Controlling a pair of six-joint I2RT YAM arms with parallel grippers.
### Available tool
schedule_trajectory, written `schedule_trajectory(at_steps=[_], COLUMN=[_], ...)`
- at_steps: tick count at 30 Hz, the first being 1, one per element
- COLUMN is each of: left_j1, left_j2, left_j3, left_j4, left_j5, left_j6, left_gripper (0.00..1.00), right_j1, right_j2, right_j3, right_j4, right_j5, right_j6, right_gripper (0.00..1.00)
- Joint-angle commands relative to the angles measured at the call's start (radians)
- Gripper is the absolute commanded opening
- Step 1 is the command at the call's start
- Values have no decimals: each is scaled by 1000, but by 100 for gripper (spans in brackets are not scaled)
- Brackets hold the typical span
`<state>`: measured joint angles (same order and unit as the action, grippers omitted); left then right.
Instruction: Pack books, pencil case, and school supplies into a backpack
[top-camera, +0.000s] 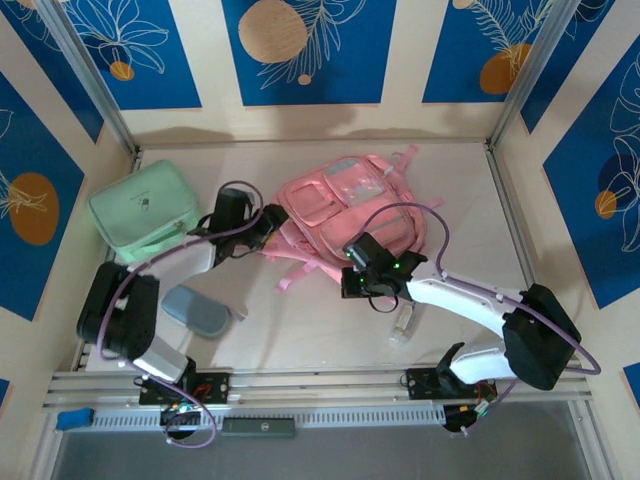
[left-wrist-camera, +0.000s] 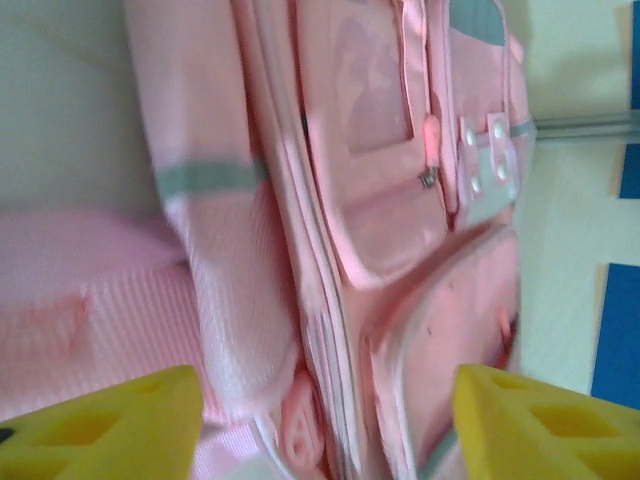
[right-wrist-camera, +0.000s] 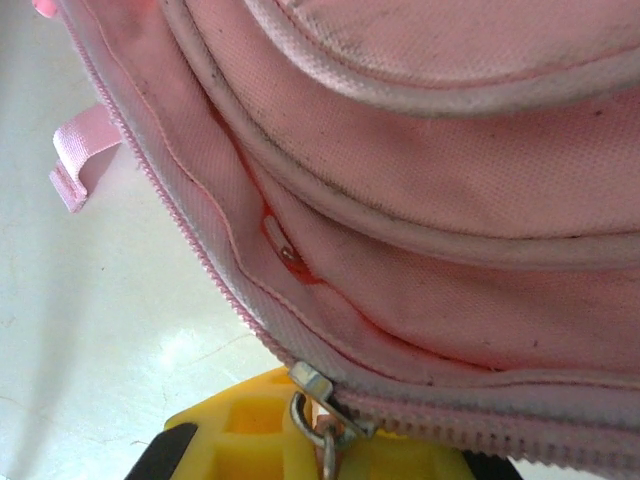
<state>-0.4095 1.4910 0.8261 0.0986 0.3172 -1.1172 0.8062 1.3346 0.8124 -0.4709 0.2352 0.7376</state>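
1. Right gripper (right-wrist-camera: 320, 455) sits at the near edge of the backpack (right-wrist-camera: 450, 200), jaws pinched tight on the zip pull (right-wrist-camera: 318, 395). It is likely gripping there to drag the main zip open for packing.
2. Left gripper (left-wrist-camera: 320, 440) hangs at the backpack's left side, yellow fingers spread wide, nothing held. It is probably there to brace or grab the fabric against the zip tug.
3. Backpack lies flat, front pockets up; cannot tell how far the main zip is open.
4. Pencil case (top-camera: 197, 310) lies to the backpack's near-left, well apart. A clear bottle (top-camera: 403, 325) is just off its near edge, and a green case (top-camera: 145, 210) is to its left. All wait outside, so packing looks not yet begun.
5. No readable brand or writing on the backpack; the mark on the green case is too small to read.
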Motion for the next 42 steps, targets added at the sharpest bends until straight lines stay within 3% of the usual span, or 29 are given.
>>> schedule_trajectory(at_steps=[1,8,12,18,25,31,33,36,42], left_j1=[-83,-271,-309,-396,-408,-379,-341,-250,-75], left_j2=[-106,-64,51,201,244,223,201,180,121], left_j3=[-106,-139,-143,-74,-63,-108,-127,-107,-30], left_j4=[67,188,360,473,471,473,460,377,124], left_j5=[-48,-174,-193,-251,-281,-289,-278,-175,-63], left_j6=[-124,-285,-393,-477,-479,-456,-413,-313,-60], left_gripper=[76,82,78,65,34,0,0,0,0], right_j1=[11,34,40,49,51,50,43,28,-67], right_j2=[16,51,58,76,50,42,36,10,-122], right_j3=[46,64,61,77,59,73,73,67,-7], right_j4=[23,35,58,42,38,-12,-39,-94,-194], right_j5=[-18,-23,-29,-5,3,36,42,54,33], right_j6=[19,35,46,46,55,64,67,63,62], right_gripper=[0,0,0,0,0,0,0,0,0])
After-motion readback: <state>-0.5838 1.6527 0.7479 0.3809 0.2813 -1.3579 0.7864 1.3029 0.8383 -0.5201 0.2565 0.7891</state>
